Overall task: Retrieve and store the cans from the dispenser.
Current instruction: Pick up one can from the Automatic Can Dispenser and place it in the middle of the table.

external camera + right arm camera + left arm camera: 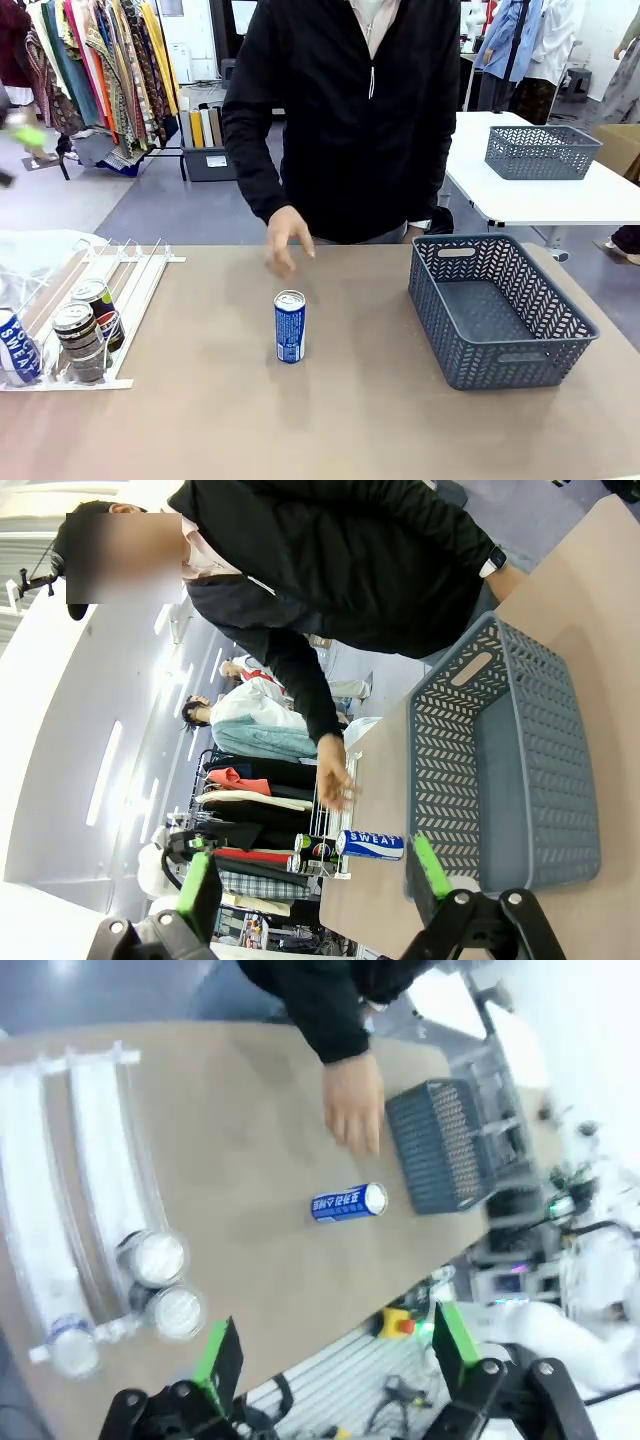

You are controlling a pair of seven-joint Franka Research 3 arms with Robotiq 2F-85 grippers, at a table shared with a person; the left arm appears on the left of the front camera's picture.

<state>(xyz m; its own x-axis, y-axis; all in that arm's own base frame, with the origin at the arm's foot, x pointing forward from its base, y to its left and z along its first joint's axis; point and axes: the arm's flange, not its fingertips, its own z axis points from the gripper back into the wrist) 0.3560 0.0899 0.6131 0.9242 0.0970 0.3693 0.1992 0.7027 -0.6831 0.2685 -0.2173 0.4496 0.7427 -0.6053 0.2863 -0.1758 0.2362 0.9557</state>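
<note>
Here, blue can [289,326] upright near person's hand [287,238], left gripper [335,1345] and right gripper [315,875] spread wide

Edges, overlaps and blur: what slips away from the eye.

Front view, eight o'clock: a blue-and-white can [17,348] is sliced by the frame edge, its print breaking off mid-word, and the dispenser [135,290] runs out the same side. The nearer dark can [78,338] covers the lower half of the dark can behind it [97,297]. Ten o'clock, a green smear [28,135], no telling what. The person [350,120] is cut off at twelve o'clock. From the left wrist everything swims: the lone can [348,1202] near centre carries print blurred but still readable, and the can tops [155,1258] at eight o'clock are pale discs.
</note>
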